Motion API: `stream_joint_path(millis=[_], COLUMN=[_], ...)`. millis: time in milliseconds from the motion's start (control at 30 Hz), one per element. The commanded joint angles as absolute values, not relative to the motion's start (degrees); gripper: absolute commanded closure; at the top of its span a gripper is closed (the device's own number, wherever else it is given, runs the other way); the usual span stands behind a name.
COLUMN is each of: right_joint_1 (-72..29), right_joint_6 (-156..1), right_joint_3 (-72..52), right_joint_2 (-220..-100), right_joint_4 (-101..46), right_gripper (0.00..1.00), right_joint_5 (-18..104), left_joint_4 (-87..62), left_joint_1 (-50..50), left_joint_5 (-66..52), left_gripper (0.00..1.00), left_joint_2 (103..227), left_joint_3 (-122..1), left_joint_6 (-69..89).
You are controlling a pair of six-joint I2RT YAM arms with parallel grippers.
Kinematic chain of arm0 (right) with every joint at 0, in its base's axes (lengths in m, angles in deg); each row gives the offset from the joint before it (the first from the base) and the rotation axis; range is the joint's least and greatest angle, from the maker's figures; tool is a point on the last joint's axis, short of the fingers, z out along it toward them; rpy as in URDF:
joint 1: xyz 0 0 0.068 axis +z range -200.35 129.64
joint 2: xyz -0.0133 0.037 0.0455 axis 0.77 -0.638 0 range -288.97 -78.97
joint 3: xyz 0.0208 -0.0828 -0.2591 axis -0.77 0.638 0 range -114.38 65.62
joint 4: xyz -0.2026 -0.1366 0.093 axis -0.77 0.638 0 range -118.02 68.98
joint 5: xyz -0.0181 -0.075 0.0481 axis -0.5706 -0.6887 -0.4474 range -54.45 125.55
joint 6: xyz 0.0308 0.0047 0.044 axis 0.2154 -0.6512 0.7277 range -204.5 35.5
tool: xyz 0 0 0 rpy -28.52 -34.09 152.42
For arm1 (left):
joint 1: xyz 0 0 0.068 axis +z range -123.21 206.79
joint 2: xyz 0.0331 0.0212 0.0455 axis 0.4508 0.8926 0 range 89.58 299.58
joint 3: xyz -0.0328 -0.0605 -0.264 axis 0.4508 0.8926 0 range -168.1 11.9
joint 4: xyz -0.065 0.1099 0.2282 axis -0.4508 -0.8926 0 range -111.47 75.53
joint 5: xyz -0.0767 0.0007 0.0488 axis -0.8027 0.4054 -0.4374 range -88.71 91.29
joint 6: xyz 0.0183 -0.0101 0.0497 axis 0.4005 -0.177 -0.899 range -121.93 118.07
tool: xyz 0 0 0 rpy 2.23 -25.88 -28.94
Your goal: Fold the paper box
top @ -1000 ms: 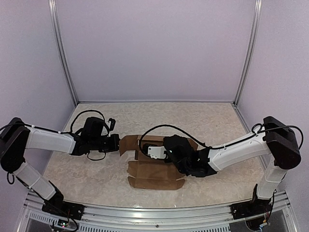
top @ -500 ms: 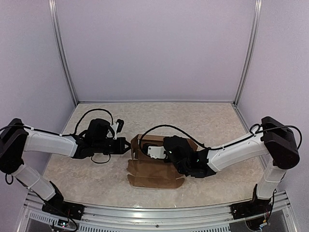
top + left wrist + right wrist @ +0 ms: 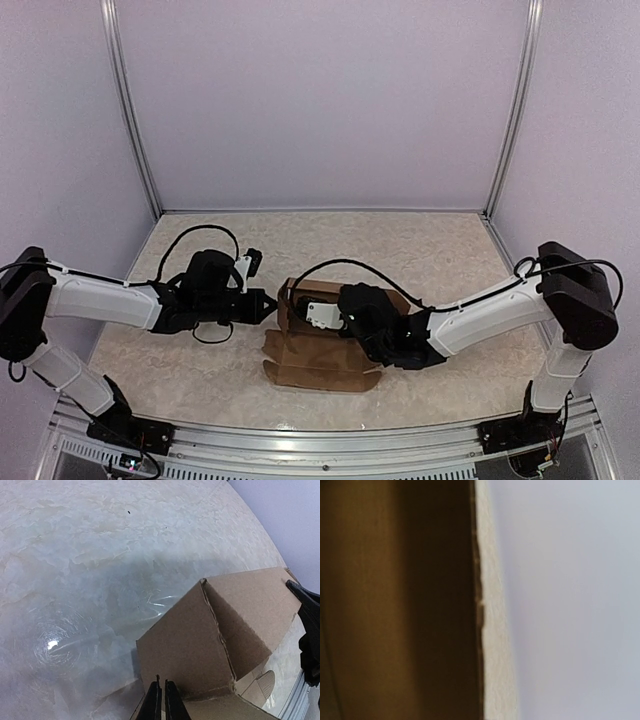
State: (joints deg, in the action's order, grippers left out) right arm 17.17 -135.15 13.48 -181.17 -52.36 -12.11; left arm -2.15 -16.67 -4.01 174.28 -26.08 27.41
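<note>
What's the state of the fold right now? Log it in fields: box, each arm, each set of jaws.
paper box: partly folded, left wall raised, near flap flat on the table
left arm: reaches right to the box's left wall
left jaws: shut, tips at the upper part of that wall
right arm: stretched left over the box
right jaws: shut, tips out of sight at the box
</note>
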Motion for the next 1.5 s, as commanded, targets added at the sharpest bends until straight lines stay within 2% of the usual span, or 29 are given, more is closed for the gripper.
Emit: stream_joint_path(millis=[0, 600, 800, 1200, 1467], right_joint_1=[18.86, 21.85, 22.66, 24.99, 25.75], right_joint_6=[-133.72, -136.53, -139.74, -155.77, -164.58], right_joint_3=[15.01, 15.41, 15.94, 19.34, 20.22], right_joint_2=[-183.39, -189.68, -190.91, -194.87, -201.00], right_joint_4=[-53.83, -58.16, -62.63, -86.93, -101.47], right_gripper=[1.00, 1.00, 1.00, 1.00, 1.00], right_joint_5=[-14.25, -20.39, -23.37, -28.67, -30.69], left_joint_4=[-3.03, 1.57, 0.83, 0.00, 1.81], left_joint_1=[-17.48, -20.96, -21.84, -22.40, -23.47], left_joint_5=[-1.23, -0.79, 1.05, 5.25, 4.53], left_gripper=[0.95, 0.94, 0.89, 0.87, 0.84], left_joint_2=[173.05, 171.13, 169.82, 164.76, 166.63], left_joint_3=[-25.19, -19.55, -18.21, -16.09, -15.70], left_joint_6=[26.03, 25.90, 25.78, 24.62, 24.59])
